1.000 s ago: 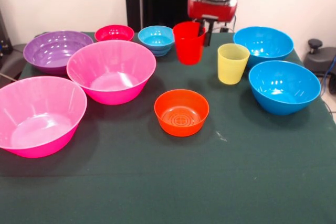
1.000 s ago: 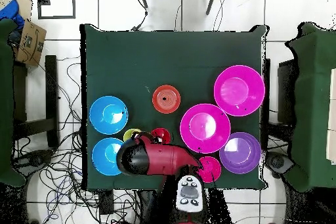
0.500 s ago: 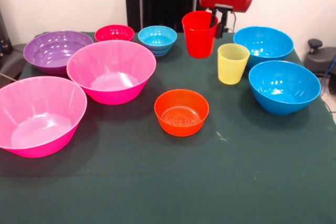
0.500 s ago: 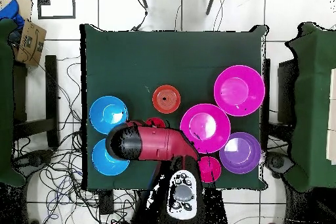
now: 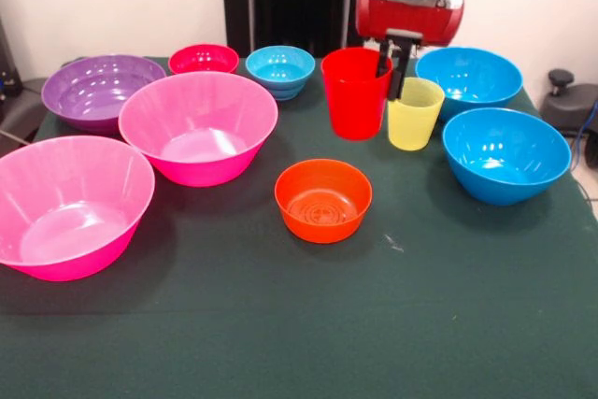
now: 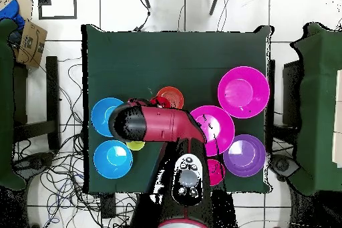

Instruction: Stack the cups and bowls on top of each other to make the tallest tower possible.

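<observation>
Moved since half second ago: red cup point(image 5: 356, 92) carried forward from back of table, now just beside yellow cup point(image 5: 414, 113).

Front view: gripper point(image 5: 391, 67) pinching red cup's rim, one finger inside, one outside. Cup upright, looks lifted off green table point(image 5: 299, 324). Small orange bowl point(image 5: 322, 199) in front of it, apart. Small red bowl point(image 5: 204, 59) and small light-blue bowl point(image 5: 279, 70) at back. Two pink bowls point(image 5: 198, 125), purple bowl point(image 5: 98, 91) on left, two blue bowls point(image 5: 505, 153) on right. Nothing stacked.

Overhead view: arm point(image 6: 157, 124) over both cups; only sliver of yellow cup point(image 6: 135, 146) showing. Orange bowl point(image 6: 171, 95) half hidden.
</observation>
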Robot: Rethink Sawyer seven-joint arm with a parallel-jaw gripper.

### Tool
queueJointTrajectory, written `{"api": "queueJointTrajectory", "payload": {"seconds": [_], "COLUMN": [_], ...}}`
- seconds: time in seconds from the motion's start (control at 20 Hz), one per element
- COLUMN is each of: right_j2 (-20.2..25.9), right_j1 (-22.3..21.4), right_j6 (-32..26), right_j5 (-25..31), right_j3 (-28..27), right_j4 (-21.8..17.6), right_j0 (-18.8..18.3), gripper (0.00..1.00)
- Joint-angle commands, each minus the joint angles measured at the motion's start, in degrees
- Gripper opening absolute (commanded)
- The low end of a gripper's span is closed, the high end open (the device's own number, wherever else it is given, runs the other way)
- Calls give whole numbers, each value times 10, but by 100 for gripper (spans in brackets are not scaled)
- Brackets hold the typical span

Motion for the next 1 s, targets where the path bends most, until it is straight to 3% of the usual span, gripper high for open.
{"api": "queueJointTrajectory", "payload": {"seconds": [0.05, 0.55, 1.0], "right_j2": [52, 46, 53], "right_j1": [83, 125, 133], "right_j6": [37, 41, 35], "right_j5": [35, 15, -7], "right_j3": [-95, -111, -92], "right_j4": [7, -8, -15], "right_j0": [-22, -16, -25], "gripper": [0, 0, 0]}}
